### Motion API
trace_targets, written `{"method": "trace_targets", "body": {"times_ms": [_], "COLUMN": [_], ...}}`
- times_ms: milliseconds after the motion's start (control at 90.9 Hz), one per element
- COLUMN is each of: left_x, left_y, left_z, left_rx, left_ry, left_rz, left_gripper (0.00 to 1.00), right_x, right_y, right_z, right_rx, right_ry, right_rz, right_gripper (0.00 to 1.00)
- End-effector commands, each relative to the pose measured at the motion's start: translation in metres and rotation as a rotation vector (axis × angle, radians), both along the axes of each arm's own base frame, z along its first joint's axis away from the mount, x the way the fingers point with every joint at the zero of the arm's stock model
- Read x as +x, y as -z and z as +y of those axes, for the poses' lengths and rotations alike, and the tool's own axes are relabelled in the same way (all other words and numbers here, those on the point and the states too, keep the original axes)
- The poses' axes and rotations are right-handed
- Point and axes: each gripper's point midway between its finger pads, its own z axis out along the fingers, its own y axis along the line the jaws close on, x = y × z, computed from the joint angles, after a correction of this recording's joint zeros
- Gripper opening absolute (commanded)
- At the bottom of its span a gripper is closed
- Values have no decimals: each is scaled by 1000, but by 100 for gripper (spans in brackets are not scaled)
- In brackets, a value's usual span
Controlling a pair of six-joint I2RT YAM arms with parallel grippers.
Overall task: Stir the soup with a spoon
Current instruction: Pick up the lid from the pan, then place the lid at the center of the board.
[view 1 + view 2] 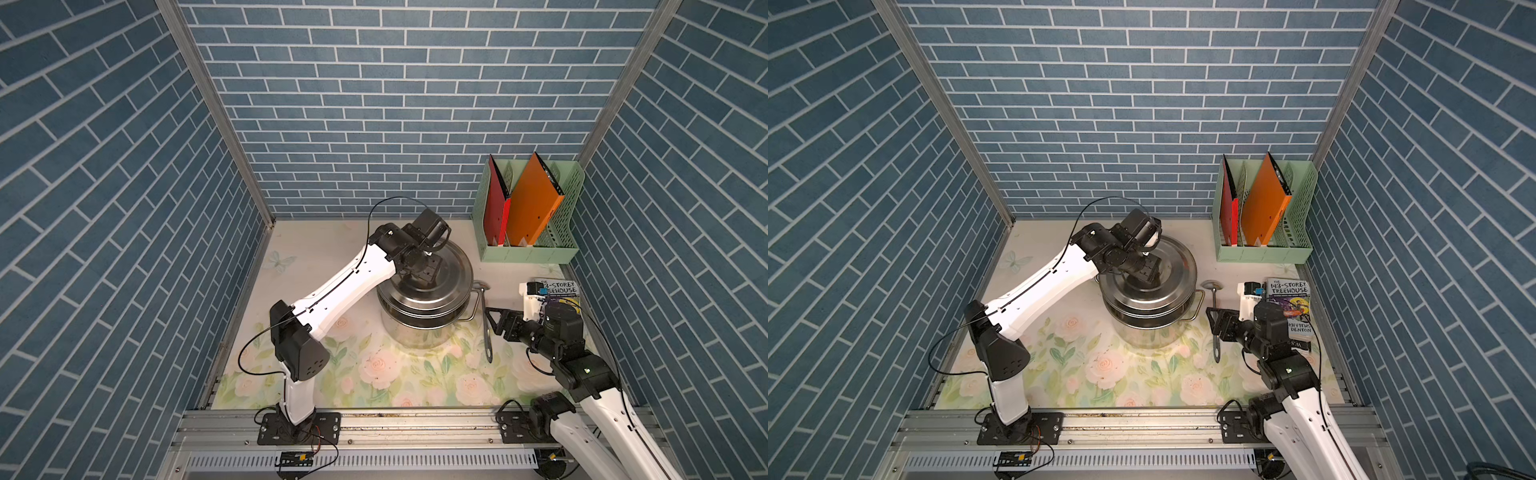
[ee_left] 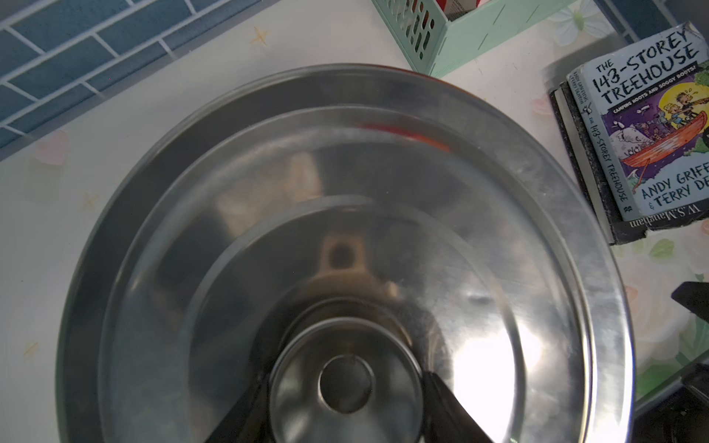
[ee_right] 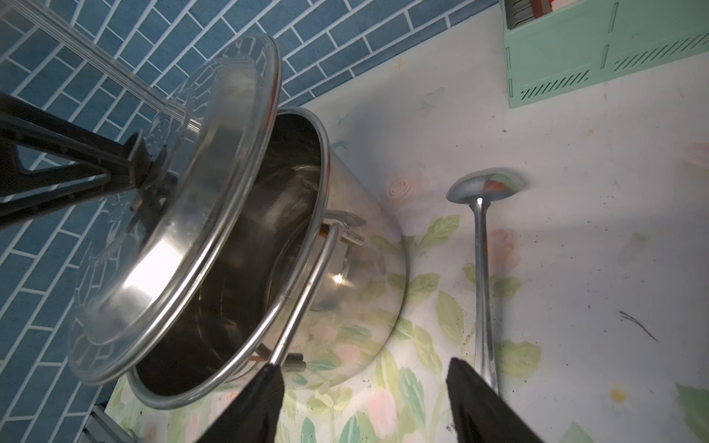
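Note to you: this is a robot lab cell dressed up as a home kitchen.

Lab evidence:
- Blue brick-print wall panels (image 1: 415,104) hang on bare aluminium posts (image 1: 216,112).
- The left arm (image 1: 345,286) and right arm (image 1: 582,370) are bolted to a slotted rail (image 1: 415,428).

Kitchen dressing: a floral mat (image 1: 374,374), steel pot (image 1: 415,332), lid (image 1: 453,270) and spoon (image 1: 488,340).

Office strays at the back: a green file rack (image 1: 528,253) and a paperback (image 1: 1288,291).

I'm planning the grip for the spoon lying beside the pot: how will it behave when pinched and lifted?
The spoon looks like polished metal, so probably stiff but slippery in the jaws. Its thin handle lies flat on the table, likely hard to get under. Held far from the bowl, it may pivot bowl-down.
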Motion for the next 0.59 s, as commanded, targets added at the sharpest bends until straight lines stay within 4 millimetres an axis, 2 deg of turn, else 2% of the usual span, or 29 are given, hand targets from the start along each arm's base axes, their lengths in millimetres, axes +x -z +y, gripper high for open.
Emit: {"method": "trace_targets", "body": {"times_ms": [0, 132, 242, 418, 517, 528, 550, 561, 583], "left_x": [11, 24, 39, 64, 76, 75, 79, 78, 78], "left_y": [-35, -53, -66, -76, -72, -71, -70, -70, -67], "left_z": [21, 44, 77, 146, 195, 194, 214, 213, 224], "left_rx": [-20, -46, -70, -94, -117, -124, -132, -139, -148], "left_ry": [-68, -115, -179, -321, -421, -416, -459, -455, -476], "left_rz": [-85, -106, -120, -144, -145, -144, -146, -147, -144], "left_gripper": [30, 30, 31, 31, 31, 30, 31, 30, 30], "right_x": [1, 1, 2, 2, 1, 1, 1, 1, 0], "right_y": [-1, -3, -5, -7, -8, -8, -8, -7, -8], "right_z": [-2, -1, -1, 0, 1, 1, 1, 1, 1], "right_rx": [-15, -14, -12, -8, -4, -4, -3, -3, -3], "right_ry": [5, 2, 1, -4, -9, -10, -11, -11, -12], "right_rz": [-14, -21, -24, -28, -31, -31, -31, -30, -30], "right_gripper": [71, 71, 71, 71, 71, 71, 71, 71, 71]}}
